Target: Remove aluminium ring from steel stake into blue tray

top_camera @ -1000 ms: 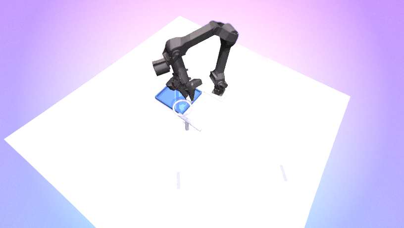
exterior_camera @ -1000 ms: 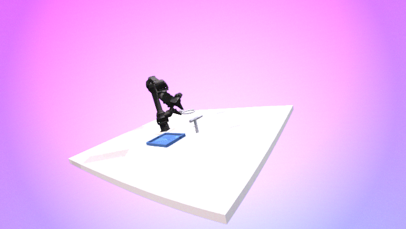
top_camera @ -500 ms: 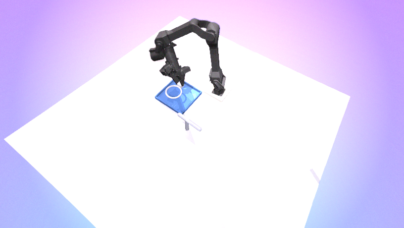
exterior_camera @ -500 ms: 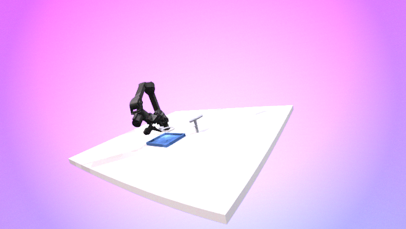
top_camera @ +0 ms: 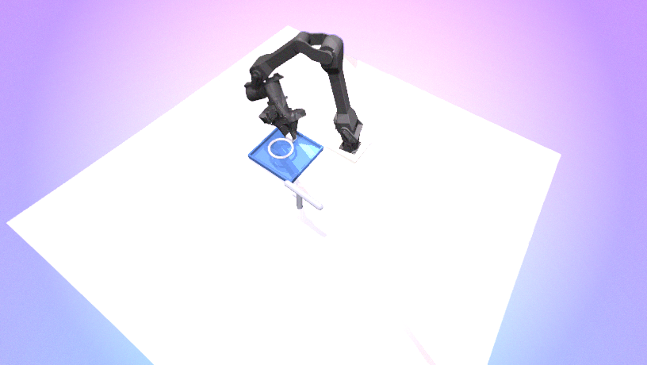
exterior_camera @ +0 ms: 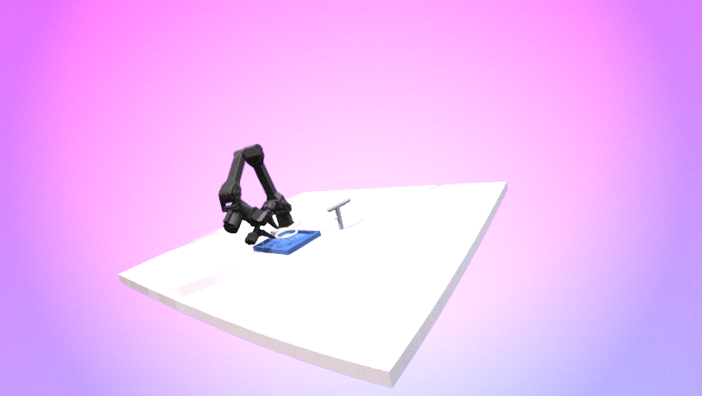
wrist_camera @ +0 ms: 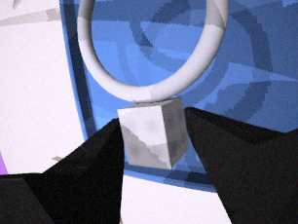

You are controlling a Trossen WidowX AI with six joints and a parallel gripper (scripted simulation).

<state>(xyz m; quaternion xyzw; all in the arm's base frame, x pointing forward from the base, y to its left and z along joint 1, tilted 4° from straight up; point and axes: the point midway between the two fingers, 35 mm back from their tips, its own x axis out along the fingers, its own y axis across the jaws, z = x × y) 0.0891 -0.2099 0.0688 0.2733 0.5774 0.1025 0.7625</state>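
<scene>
Stake [top_camera: 299, 201] [exterior_camera: 339, 220] stands upright on the white table [top_camera: 181, 226] [exterior_camera: 344, 305] [wrist_camera: 29, 97], just beside a corner of the tray. Its cross-bar [top_camera: 308, 197] [exterior_camera: 338, 205] is a smooth round rod with rounded ends, fixed across the top; ring is off it and apart, so nothing of the stake sits over the tray centre. Blue tray [top_camera: 269, 169] [exterior_camera: 271, 251] [wrist_camera: 263, 97]: flat floor, low raised rim, shiny patches and shadows inside. Ring [top_camera: 281, 157] [exterior_camera: 285, 238] [wrist_camera: 141, 93] is pale, smooth, round in section, about level above the tray floor, not laid down. Its tab [top_camera: 289, 136] [wrist_camera: 143, 136] is a blocky grey-white piece, mottled. Gripper [top_camera: 291, 136] [exterior_camera: 274, 232] [wrist_camera: 153, 117] is clamped on that tab, fingers either side. Arm [top_camera: 334, 59] [exterior_camera: 253, 155] rises from its base, bends over at the elbow, wrist low, gripper slanting down to the tray.
</scene>
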